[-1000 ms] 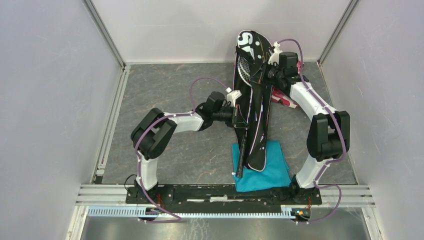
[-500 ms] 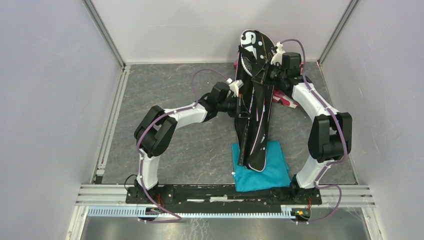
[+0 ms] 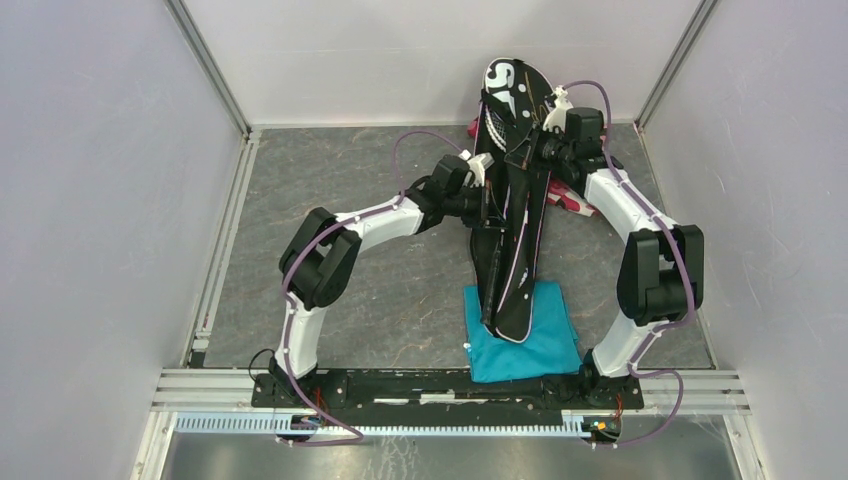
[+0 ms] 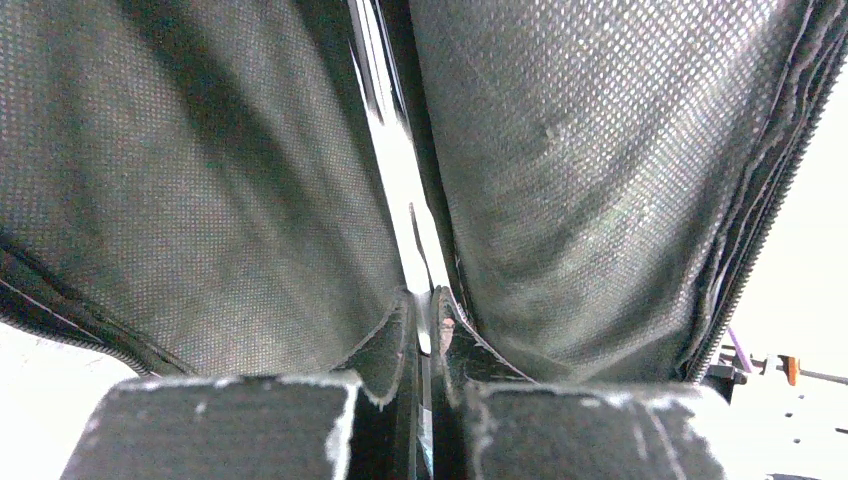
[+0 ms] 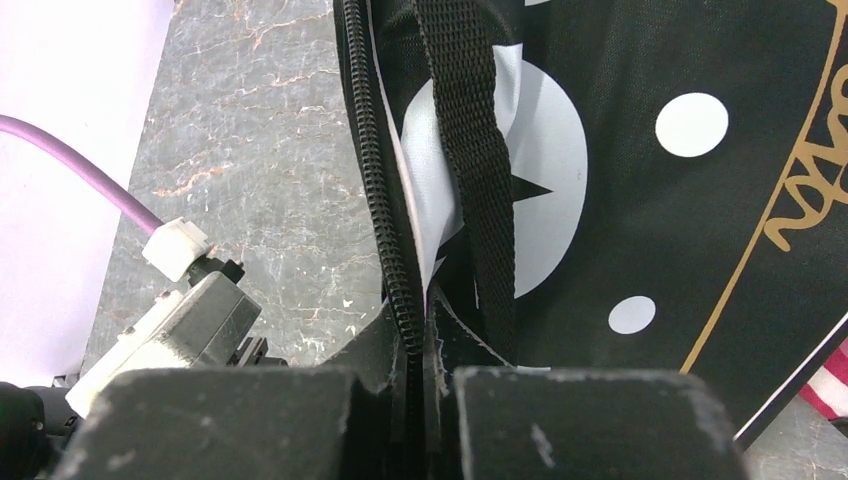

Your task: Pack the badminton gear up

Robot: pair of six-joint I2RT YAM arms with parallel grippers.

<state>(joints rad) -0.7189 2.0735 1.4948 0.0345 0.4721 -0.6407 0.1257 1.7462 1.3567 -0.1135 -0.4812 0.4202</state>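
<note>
The black racquet-shaped bag (image 3: 512,230) with white dots stands tilted, its head up at the back and its narrow end on the teal cloth (image 3: 548,348). My left gripper (image 3: 486,197) is at the bag's left edge, shut on a thin racquet shaft (image 4: 414,228) between the bag's two grey mesh inner walls (image 4: 200,170). My right gripper (image 3: 532,150) is shut on the bag's zipper edge (image 5: 398,250) near its head, beside a black webbing strap (image 5: 480,180). The racquet's black handle shows along the bag's lower left edge. Shuttlecocks and tube are out of view.
Red and white fabric (image 3: 566,198) lies on the grey mat behind the right forearm, and its edge shows in the right wrist view (image 5: 828,385). White walls close the cell on three sides. The left gripper's body (image 5: 175,330) shows below the bag's edge.
The left gripper has moved up and back along the bag's left edge. The black racquet handle that stuck out over the teal cloth has slid up along the bag's left edge. The bag stands more upright.
</note>
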